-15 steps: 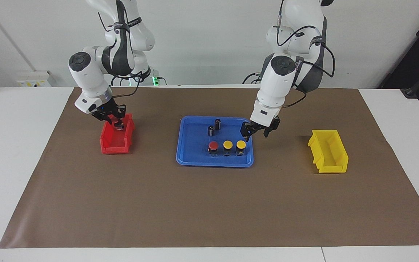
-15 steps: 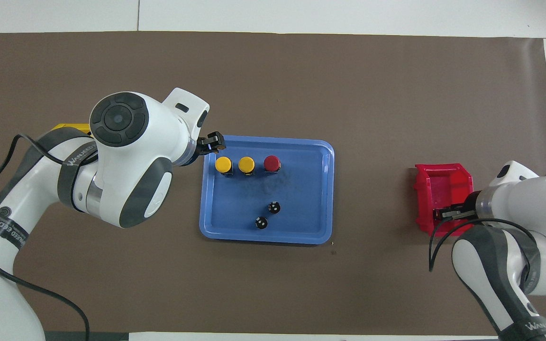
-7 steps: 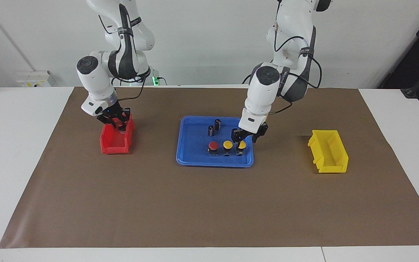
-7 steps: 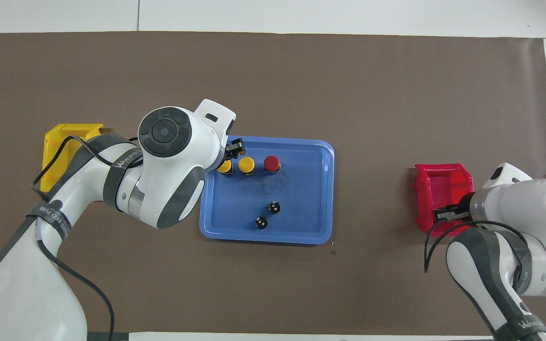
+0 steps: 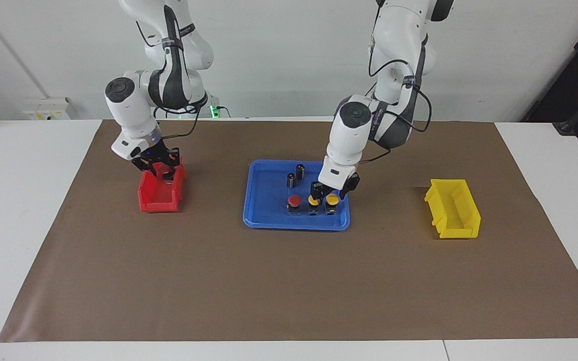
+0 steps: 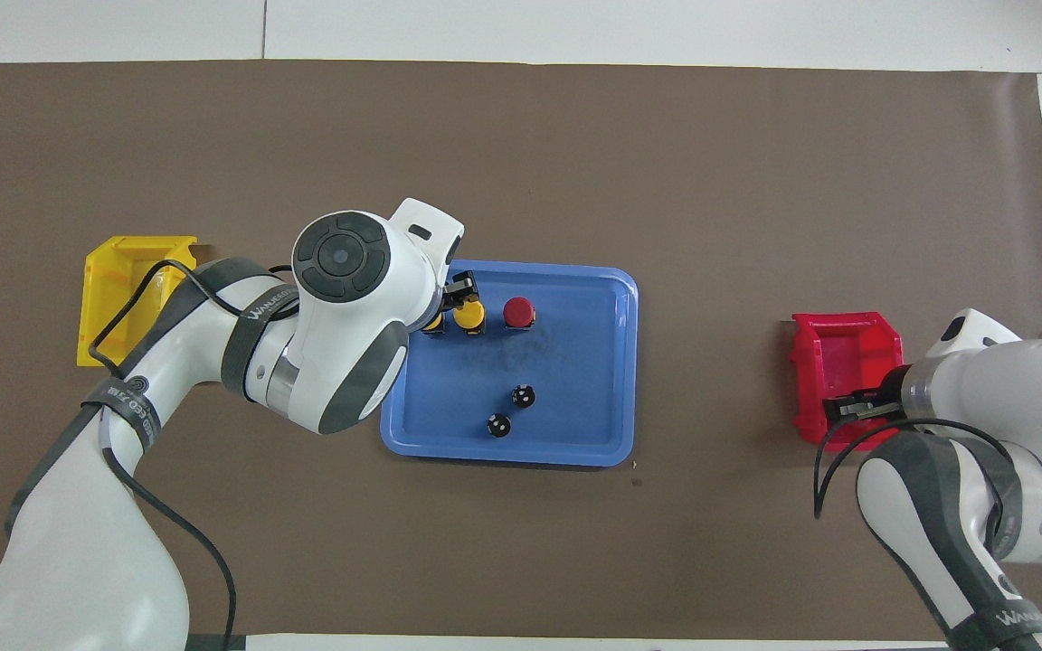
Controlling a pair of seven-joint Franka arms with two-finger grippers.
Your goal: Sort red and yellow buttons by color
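Three buttons stand in a row in the blue tray point(image 5: 269, 223): a red one point(image 5: 294, 201) and two yellow ones point(image 5: 313, 200) point(image 5: 332, 199). In the overhead view the red button point(image 6: 518, 311) and one yellow button point(image 6: 469, 316) show; the other yellow button point(image 6: 432, 322) is mostly covered by the arm. My left gripper point(image 5: 328, 190) is open and hangs just above the two yellow buttons. My right gripper point(image 5: 161, 168) is over the red bin point(image 5: 161, 195), at its end nearer the robots. A second red button does not show.
Two dark cylinders point(image 5: 300, 170) point(image 5: 290, 179) stand in the tray, nearer the robots than the buttons. A yellow bin point(image 5: 452, 208) sits toward the left arm's end of the table. A brown mat point(image 5: 289, 281) covers the table.
My left gripper has moved from beside the tray's edge to over the yellow buttons and has come lower. My right gripper has stayed at the red bin, shifting only slightly.
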